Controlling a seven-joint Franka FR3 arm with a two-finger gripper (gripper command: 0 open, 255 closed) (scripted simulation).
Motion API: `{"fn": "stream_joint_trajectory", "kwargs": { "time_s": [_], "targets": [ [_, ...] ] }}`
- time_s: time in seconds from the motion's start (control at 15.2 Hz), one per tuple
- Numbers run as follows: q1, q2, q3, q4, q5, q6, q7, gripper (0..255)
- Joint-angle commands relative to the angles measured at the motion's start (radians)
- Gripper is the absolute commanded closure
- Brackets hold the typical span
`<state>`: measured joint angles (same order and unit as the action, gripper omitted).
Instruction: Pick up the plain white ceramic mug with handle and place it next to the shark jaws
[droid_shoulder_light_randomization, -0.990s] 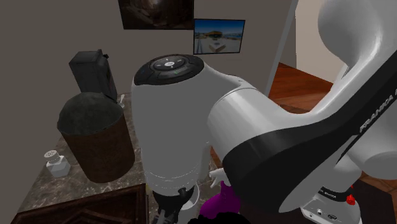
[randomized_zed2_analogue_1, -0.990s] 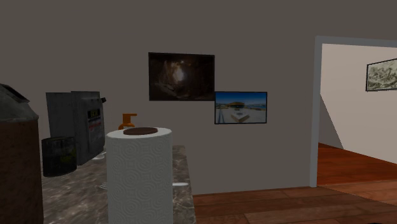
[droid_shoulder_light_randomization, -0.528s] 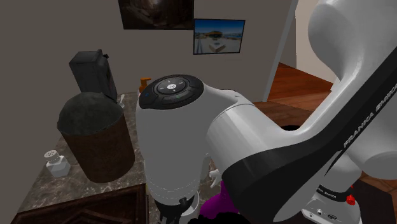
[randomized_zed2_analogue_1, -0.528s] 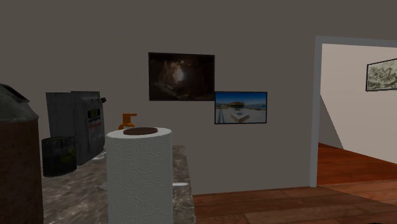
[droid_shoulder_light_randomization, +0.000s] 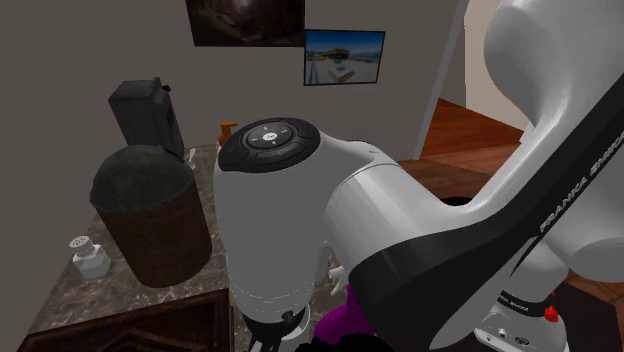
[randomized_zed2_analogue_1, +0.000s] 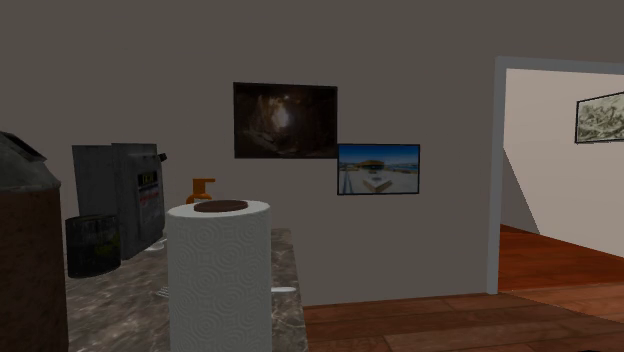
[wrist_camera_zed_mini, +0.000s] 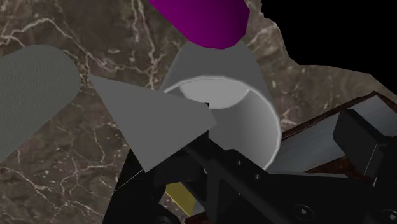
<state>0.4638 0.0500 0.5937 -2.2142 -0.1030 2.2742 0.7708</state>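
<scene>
At the shoulder view's centre, the white arm (droid_shoulder_light_randomization: 300, 220) reaches down over the marbled tabletop (droid_shoulder_light_randomization: 60, 290). Seen from the wrist, the white mug (wrist_camera_zed_mini: 248, 121) stands upright beside a purple object (wrist_camera_zed_mini: 203, 22), just beyond the fingers (wrist_camera_zed_mini: 366, 143), which stand apart.

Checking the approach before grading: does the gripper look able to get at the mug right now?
Probably yes. In the wrist view the mug sits right ahead of the gripper, mouth towards it. A purple object close beyond it and a grey wedge across its rim might crowd the grasp.
</scene>
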Motion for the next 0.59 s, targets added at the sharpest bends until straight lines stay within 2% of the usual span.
{"fn": "stream_joint_trajectory", "kwargs": {
  "time_s": [0.0, 0.07, 0.33, 0.53],
  "targets": [
    [0.0, 0.0, 0.0, 0.0, 0.0, 0.0, 0.0, 0],
    [0.0, 0.0, 0.0, 0.0, 0.0, 0.0, 0.0, 0],
    [-0.003, -0.079, 0.002, 0.058, 0.062, -0.121, -0.044, 0],
    [-0.003, -0.079, 0.002, 0.058, 0.062, -0.121, -0.044, 0]
  ]
}}
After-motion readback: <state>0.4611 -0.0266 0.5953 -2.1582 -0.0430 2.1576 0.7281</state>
